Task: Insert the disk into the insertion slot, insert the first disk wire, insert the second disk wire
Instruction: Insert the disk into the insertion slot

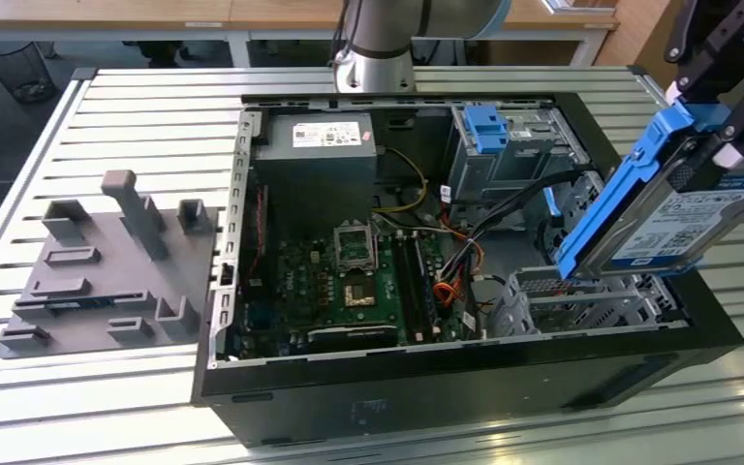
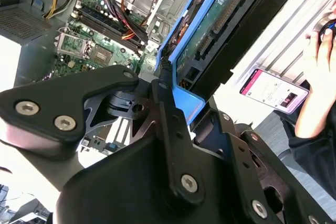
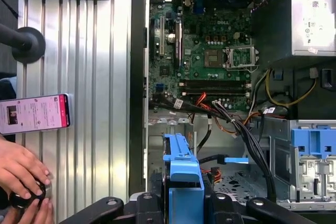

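Between the pincer's (image 1: 734,121) jaws, the disk (image 1: 682,218) is hanging tilted, clamped by its upper end. Directly below the pincer, the insertion slot (image 1: 573,295) is sitting inside the computer case (image 1: 476,373), close under the disk's lower edge; whether they are touching I cannot tell. Judging from this, a clean entry is depending on squaring the blue carrier to the cage's sides and avoiding the nearby cables (image 1: 502,208).
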`<act>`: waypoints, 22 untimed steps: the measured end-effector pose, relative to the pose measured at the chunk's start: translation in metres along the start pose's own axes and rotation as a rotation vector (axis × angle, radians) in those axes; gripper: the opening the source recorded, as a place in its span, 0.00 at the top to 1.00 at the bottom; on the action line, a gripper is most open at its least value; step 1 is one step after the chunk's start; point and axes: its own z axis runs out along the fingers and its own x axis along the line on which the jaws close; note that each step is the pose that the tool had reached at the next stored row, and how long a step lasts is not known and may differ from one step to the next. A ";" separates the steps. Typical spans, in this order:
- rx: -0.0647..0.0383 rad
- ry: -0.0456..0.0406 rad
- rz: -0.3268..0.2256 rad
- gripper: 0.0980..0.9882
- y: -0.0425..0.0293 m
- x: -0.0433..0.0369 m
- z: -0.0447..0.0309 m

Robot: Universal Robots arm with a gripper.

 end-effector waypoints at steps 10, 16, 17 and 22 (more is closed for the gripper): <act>-0.001 -0.0042 -0.022 0.70 0.0022 -0.0036 0.0097; -0.001 -0.0110 -0.024 0.70 0.0022 -0.0042 0.0153; -0.001 -0.0111 -0.024 0.70 0.0022 -0.0042 0.0163; -0.001 -0.0113 -0.024 0.70 0.0022 -0.0041 0.0200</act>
